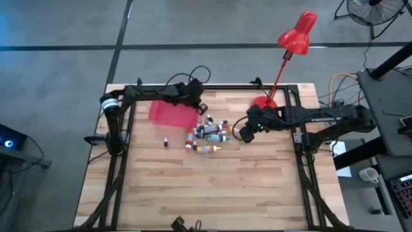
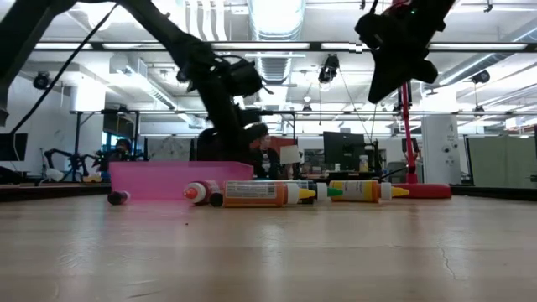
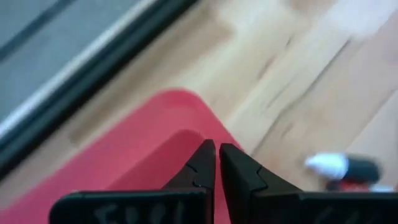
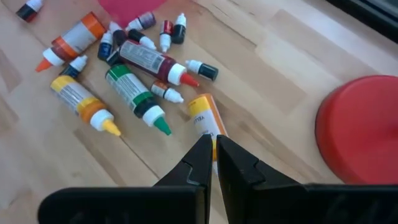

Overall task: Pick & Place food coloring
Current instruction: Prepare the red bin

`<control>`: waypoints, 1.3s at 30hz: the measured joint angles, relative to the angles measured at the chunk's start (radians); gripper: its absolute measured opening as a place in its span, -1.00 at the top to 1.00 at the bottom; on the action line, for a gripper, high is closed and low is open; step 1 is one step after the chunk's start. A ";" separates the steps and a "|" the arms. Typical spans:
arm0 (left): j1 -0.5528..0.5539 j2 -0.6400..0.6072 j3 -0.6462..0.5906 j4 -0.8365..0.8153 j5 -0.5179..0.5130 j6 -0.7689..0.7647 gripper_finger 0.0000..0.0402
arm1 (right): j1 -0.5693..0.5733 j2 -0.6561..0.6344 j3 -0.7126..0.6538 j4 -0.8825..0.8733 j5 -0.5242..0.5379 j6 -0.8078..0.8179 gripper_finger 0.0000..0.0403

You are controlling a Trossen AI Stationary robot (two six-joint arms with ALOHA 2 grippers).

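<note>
Just ahead of the right gripper [image 4: 213,151], jaws shut and empty, the food coloring bottles [image 4: 134,74] are scattered on the table [image 1: 257,187]. Left gripper [image 3: 217,163] is closed with nothing held, over the pink tray [image 3: 155,137], bottles just beside it.

The near half of the counter [image 1: 212,193] lies bare wood, open to approach from the front. Toward the back, the food coloring [image 1: 207,135] bottles lie scattered in a tight cluster, with one small bottle [image 1: 165,142] apart on the left. The pink tray [image 1: 171,113] blocks the cluster's back-left side, and the red lamp [image 1: 283,58] base crowds the back-right. The right end effector [image 1: 245,131] hangs just beside the cluster's right edge.
</note>
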 joint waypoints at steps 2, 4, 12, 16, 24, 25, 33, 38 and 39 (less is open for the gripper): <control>0.003 0.002 0.032 -0.009 0.000 0.024 1.00 | 0.004 0.001 -0.001 0.005 0.014 0.005 0.91; 0.006 0.003 0.059 -0.029 -0.009 0.043 1.00 | 0.005 0.001 -0.003 0.012 0.036 0.005 0.91; 0.018 -0.040 0.098 -0.130 -0.100 0.088 1.00 | 0.003 0.001 -0.004 0.026 0.086 -0.033 0.91; 0.020 -0.050 0.095 -0.225 -0.105 0.089 1.00 | 0.002 0.001 -0.013 0.027 0.087 -0.039 0.91; 0.029 -0.138 0.083 -0.353 -0.240 0.085 1.00 | 0.001 0.002 -0.025 0.046 0.091 -0.041 0.91; 0.033 -0.156 0.083 -0.370 -0.252 0.084 1.00 | 0.000 0.002 -0.027 0.051 0.091 -0.042 0.91; 0.169 -0.303 -0.021 -0.404 -0.322 -0.072 1.00 | -0.004 0.002 -0.059 0.115 0.094 -0.040 0.91; 0.288 -0.398 -0.172 -0.442 -0.310 -0.189 1.00 | -0.004 0.002 -0.076 0.155 0.092 -0.037 0.91; 0.300 -0.418 -0.201 -0.441 -0.310 -0.189 1.00 | -0.005 0.002 -0.076 0.157 0.093 -0.037 0.91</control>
